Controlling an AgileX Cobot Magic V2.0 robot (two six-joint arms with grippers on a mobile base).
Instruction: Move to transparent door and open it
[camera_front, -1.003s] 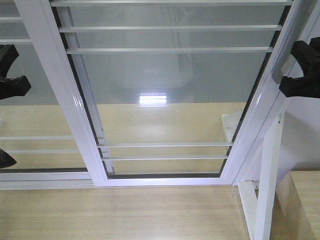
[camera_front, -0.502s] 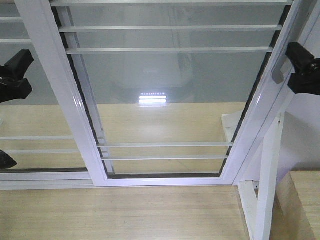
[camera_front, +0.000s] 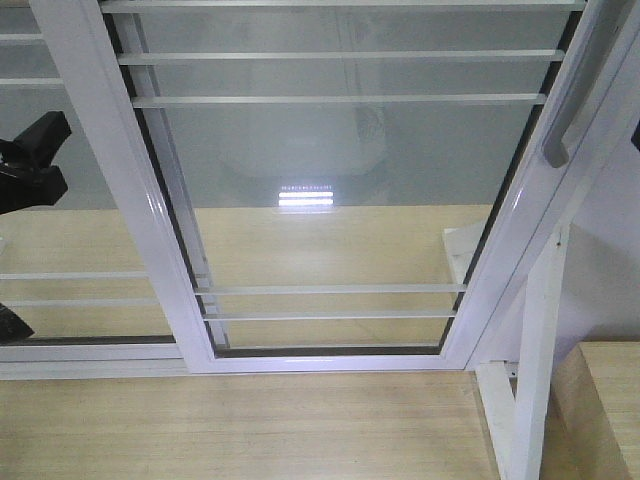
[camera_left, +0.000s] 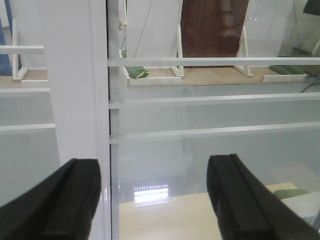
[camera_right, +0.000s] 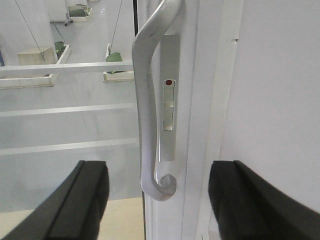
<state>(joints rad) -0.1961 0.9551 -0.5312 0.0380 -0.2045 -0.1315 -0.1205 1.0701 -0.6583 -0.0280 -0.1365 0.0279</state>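
Grey pull handle (camera_right: 148, 125) of the transparent door (camera_front: 340, 180) stands at 12 o'clock between the right gripper (camera_right: 157, 190)'s parted fingers. The left gripper (camera_left: 152, 195) is likewise released, and both are cropped below.

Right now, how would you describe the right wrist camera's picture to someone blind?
A grey curved pull handle with a lock plate stands upright on the white frame of the transparent door, centred between the open right gripper's two black fingers, neither touching it.
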